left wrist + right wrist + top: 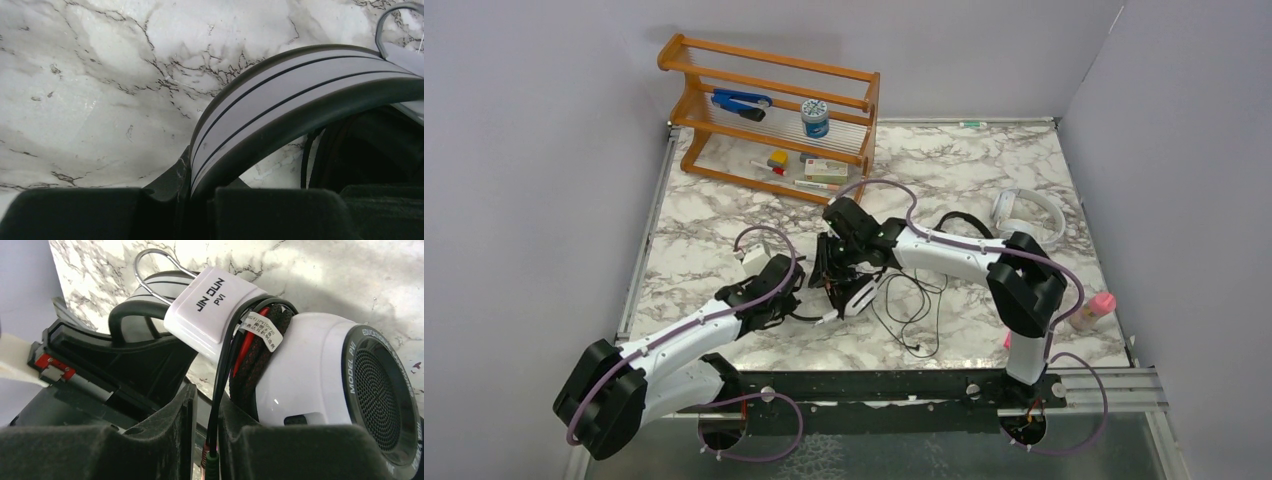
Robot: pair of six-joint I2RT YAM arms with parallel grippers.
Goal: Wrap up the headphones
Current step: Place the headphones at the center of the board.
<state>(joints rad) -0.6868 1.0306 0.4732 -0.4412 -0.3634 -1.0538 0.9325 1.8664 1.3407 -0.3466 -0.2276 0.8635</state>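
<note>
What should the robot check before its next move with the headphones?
1. Left gripper clamped on the headband: ok.
2. Cord runs through the right gripper: ok.
3. Right gripper's hold on the cord is firm: not ok, the gripper is opening.
4. Whole cord wound up: not ok, a loose tail lies on the table.
5. Wound turns sit beside the ear cup: ok.
6. All-white headphones out of the way: ok, apart at the far right.

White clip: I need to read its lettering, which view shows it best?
Right wrist: the white clip fills the frame's top, lettering legible. Left wrist catches only its wire loop; top external shows it too small to read.
</note>
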